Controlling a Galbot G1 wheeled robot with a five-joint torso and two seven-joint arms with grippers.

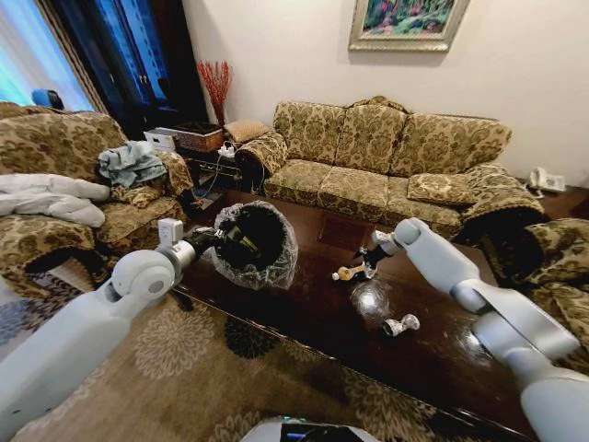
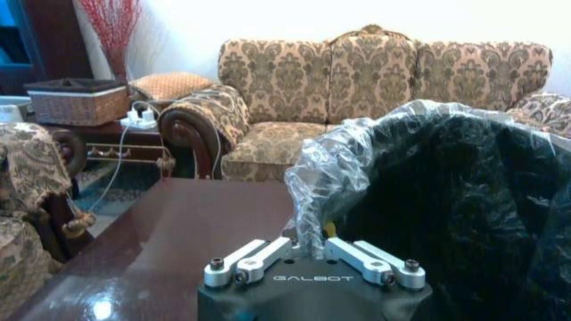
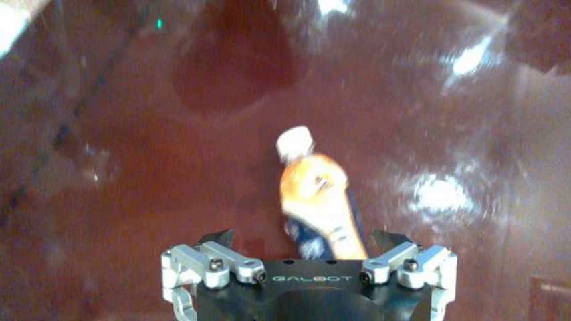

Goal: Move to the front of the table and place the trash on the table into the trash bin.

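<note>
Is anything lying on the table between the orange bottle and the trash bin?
No. In the head view, bare glossy table top separates the orange bottle from the trash bin.

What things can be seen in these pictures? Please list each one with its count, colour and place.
table: one, glossy dark brown, in front of the robot.
trash bin: one, black with a clear plastic bag, tilted above the table's left part, held at the rim.
orange bottle: one, orange with a white cap, mid-table, between the right gripper's fingers.
small grey-white bottle: one, lying on the table nearer the robot.
sofa: one, gold floral, behind the table.
armchair: one, same pattern, at left, with clothes on it.
wicker basket: one, brown, on the corner side table.
left gripper: shut on the bin's bagged rim.
right gripper: open, around the orange bottle.
</note>
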